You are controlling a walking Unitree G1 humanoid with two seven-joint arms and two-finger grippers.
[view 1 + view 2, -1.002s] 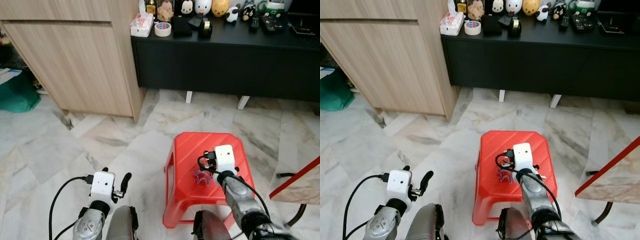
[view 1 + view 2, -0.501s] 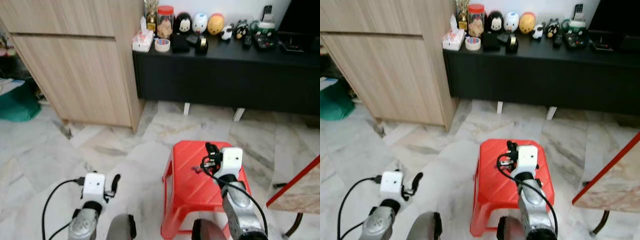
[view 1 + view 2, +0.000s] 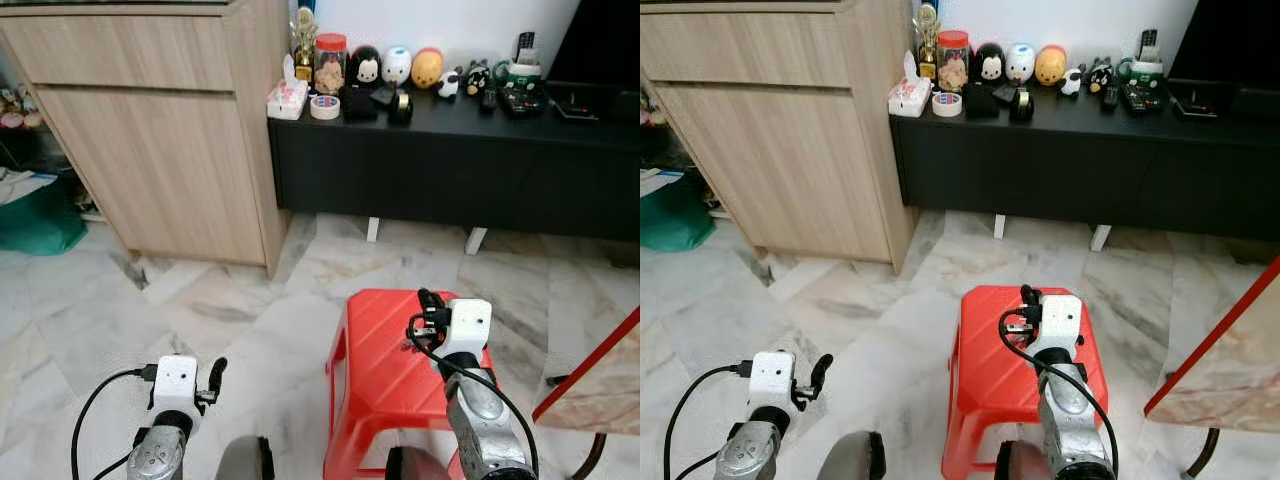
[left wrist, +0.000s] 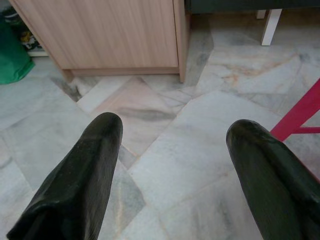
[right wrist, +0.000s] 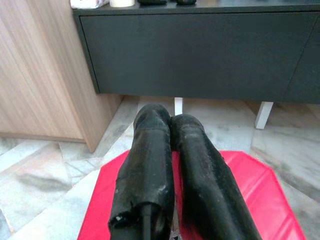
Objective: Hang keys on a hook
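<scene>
My right gripper (image 3: 425,298) hangs above the red plastic stool (image 3: 375,365) with its two black fingers (image 5: 150,150) pressed together. A small greyish bit, seemingly the keys (image 3: 1014,326), dangles just under the fingers, but it is too small to make out clearly. The stool's top beneath it is bare. Low at my left side, my left gripper (image 4: 175,130) stands open over the marble floor with nothing between its fingers.
A light wood cabinet (image 3: 150,130) stands to the left. A black sideboard (image 3: 450,150) runs along the back wall and carries figurines, a tape roll (image 3: 324,107) and a tissue box. A green bag (image 3: 35,210) lies far left. A red-edged table (image 3: 600,375) juts in at right.
The right gripper has risen off the stool top, and the purple keys left the seat with it. The camera has tilted up, so more of the sideboard and wall shows. The left arm has kept about the same height.
</scene>
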